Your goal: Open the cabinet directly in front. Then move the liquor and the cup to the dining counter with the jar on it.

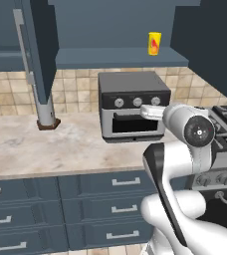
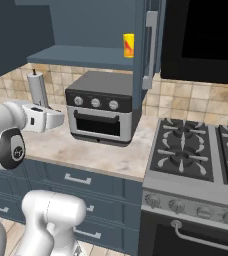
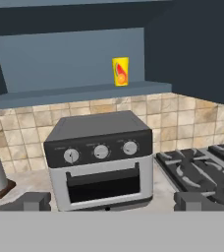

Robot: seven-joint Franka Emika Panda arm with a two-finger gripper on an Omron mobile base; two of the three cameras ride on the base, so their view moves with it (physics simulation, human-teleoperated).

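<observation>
The cabinet [image 1: 116, 58] stands open, its two doors swung wide to either side [image 2: 142, 48]. On its lower shelf [image 3: 79, 92] the yellow cup [image 1: 154, 43] [image 2: 128, 45] [image 3: 120, 71] with a red mark stands upright, towards the right. My gripper [image 1: 146, 112] [image 2: 60, 116] [image 3: 113, 202] hovers over the counter in front of the toaster oven, well below the shelf and apart from the cup. Its fingertips [image 3: 35, 201] are spread wide, with nothing between them. The liquor, the dining counter and the jar are out of view.
A grey toaster oven [image 1: 133, 105] [image 3: 100, 157] sits on the beige counter [image 1: 46, 144] under the cabinet. A grey cylinder on a brown base [image 1: 47, 115] stands to its left. A gas stove [image 2: 196, 155] lies to the right. Drawers [image 1: 85, 199] line the front below.
</observation>
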